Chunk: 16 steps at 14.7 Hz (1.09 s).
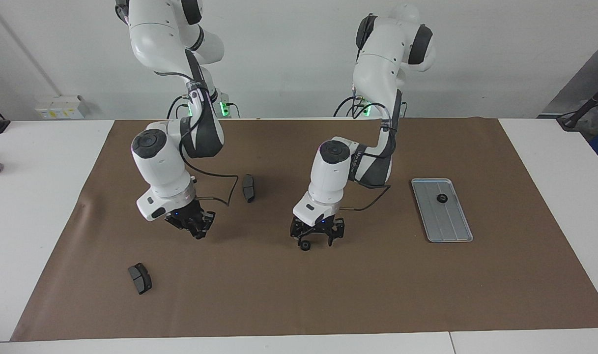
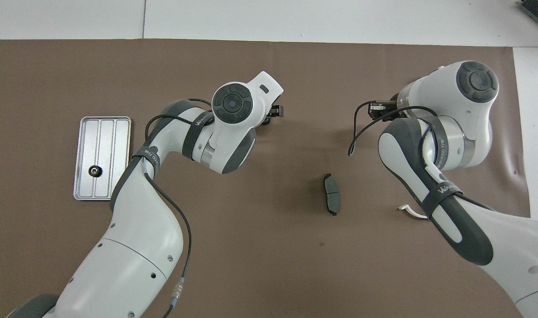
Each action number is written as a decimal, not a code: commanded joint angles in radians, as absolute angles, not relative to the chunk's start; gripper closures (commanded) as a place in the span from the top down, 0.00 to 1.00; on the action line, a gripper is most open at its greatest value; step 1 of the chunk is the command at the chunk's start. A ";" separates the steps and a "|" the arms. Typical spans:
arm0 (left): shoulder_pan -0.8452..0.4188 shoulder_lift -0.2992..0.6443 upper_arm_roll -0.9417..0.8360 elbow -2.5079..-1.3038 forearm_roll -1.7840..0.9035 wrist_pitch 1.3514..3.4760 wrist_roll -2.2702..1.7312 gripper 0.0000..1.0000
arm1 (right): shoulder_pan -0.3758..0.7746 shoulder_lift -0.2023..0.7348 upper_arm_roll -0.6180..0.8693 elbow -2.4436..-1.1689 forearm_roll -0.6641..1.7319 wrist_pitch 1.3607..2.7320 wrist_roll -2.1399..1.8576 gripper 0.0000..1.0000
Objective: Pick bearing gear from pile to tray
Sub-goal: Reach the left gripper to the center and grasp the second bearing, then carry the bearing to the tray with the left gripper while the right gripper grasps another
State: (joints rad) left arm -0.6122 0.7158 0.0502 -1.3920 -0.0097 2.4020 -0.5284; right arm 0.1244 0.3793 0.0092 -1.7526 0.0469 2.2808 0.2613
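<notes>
The left gripper [image 1: 317, 239] points straight down over the middle of the brown mat [image 1: 299, 295], its arm bent at the elbow and the wrist turned downward. Its fingers stand apart, and a small black gear [image 1: 305, 245] sits on the mat at the tip of one finger; whether that finger touches the gear cannot be told. In the overhead view the wrist covers most of this gripper [image 2: 273, 112].

The right gripper [image 1: 194, 225] hangs low over the mat toward the right arm's end of the table, its arm folded and the wrist tilted. Its fingers are nearly together. In the overhead view only a part of it [image 2: 379, 109] shows past the wrist.

One dark curved pad [image 1: 248, 188] lies on the mat between the two arms, nearer to the robots than the grippers. A second pad [image 1: 140, 278] lies farther from the robots, toward the right arm's end.

The tray [image 1: 451, 228] rests flat on the mat toward the left arm's end, well apart from both grippers. A second black gear [image 1: 442, 198] lies in it, on the half nearer to the robots.
</notes>
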 commanded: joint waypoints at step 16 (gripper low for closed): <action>-0.657 0.712 0.077 -1.463 0.041 2.480 -0.629 0.00 | 0.199 0.364 0.029 -1.718 0.071 2.289 0.400 0.00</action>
